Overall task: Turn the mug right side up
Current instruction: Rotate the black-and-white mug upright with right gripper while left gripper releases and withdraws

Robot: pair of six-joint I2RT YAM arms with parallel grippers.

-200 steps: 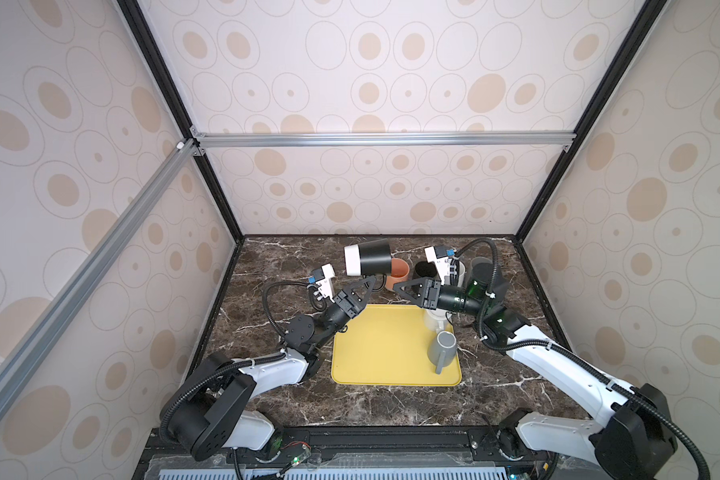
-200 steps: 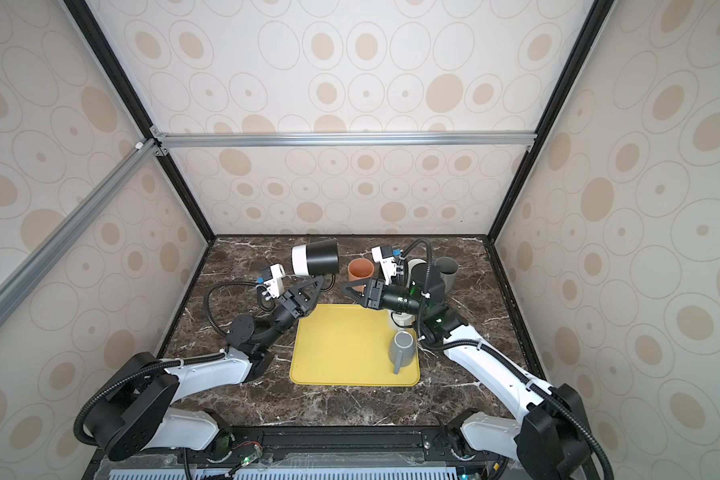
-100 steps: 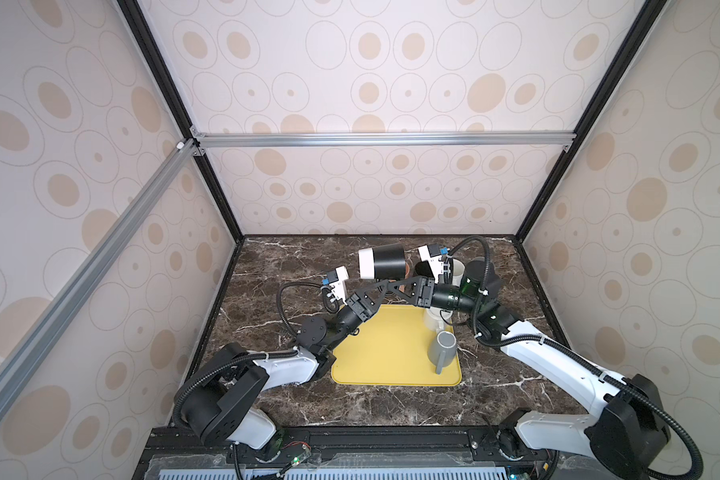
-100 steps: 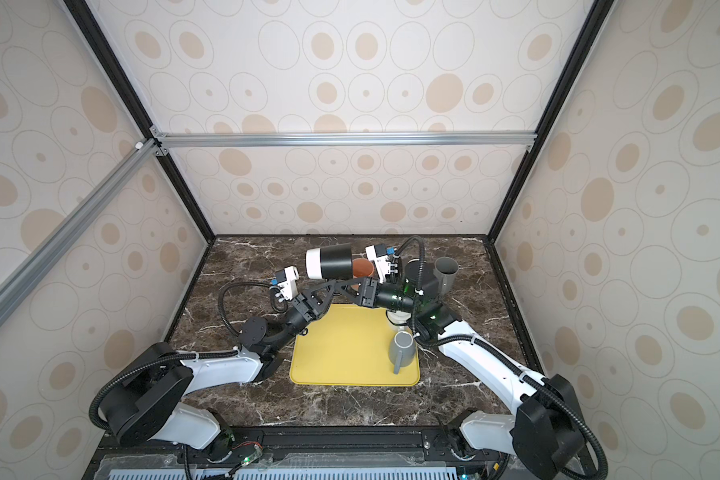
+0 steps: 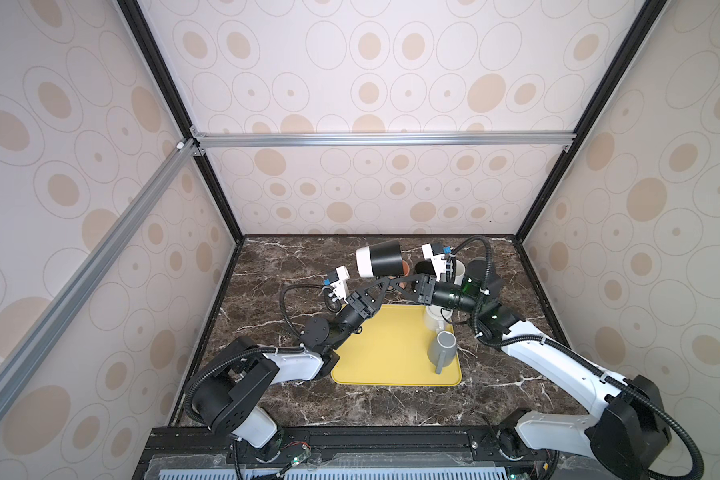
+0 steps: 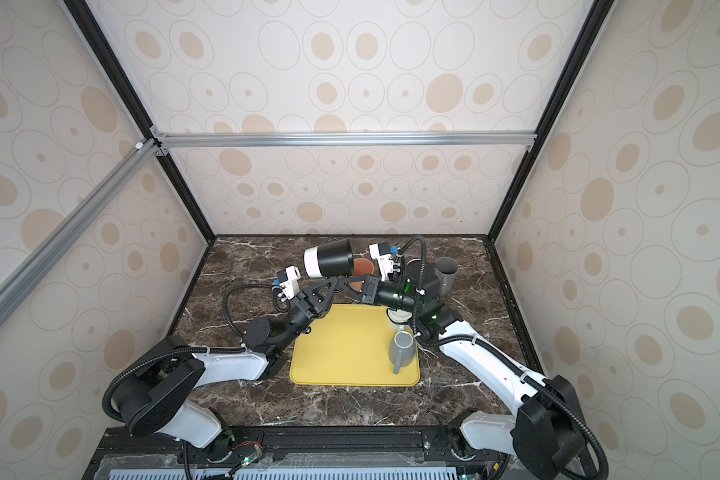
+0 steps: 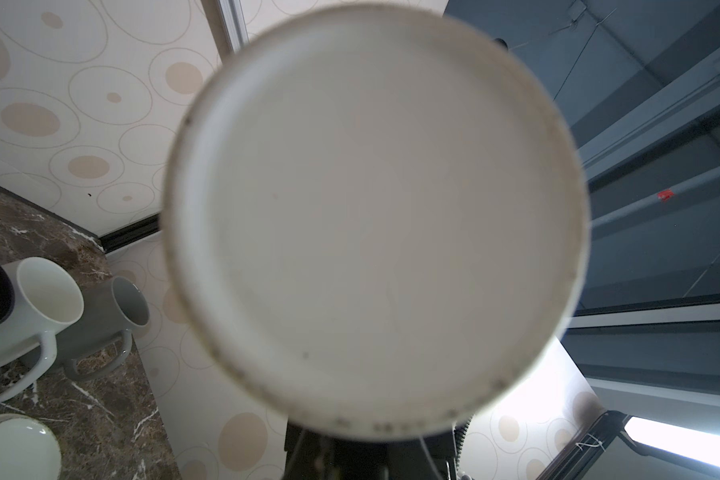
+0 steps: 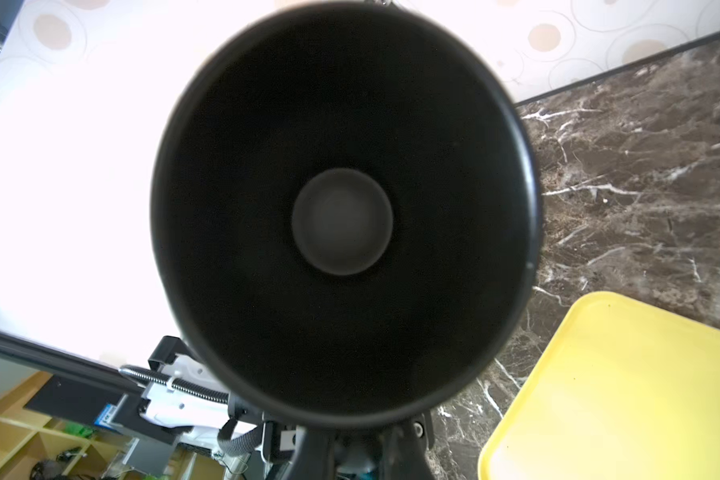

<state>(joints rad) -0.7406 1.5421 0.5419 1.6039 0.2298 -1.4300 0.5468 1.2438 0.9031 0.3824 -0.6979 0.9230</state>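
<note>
Sideways black mug, white base

Grey mug upside down on yellow tray (marble tabletop beneath).

Seven mugs by my count: one mug above the two claws, four beyond, two nearer; one yellow tray

Matt mug — glossy marble table
</note>
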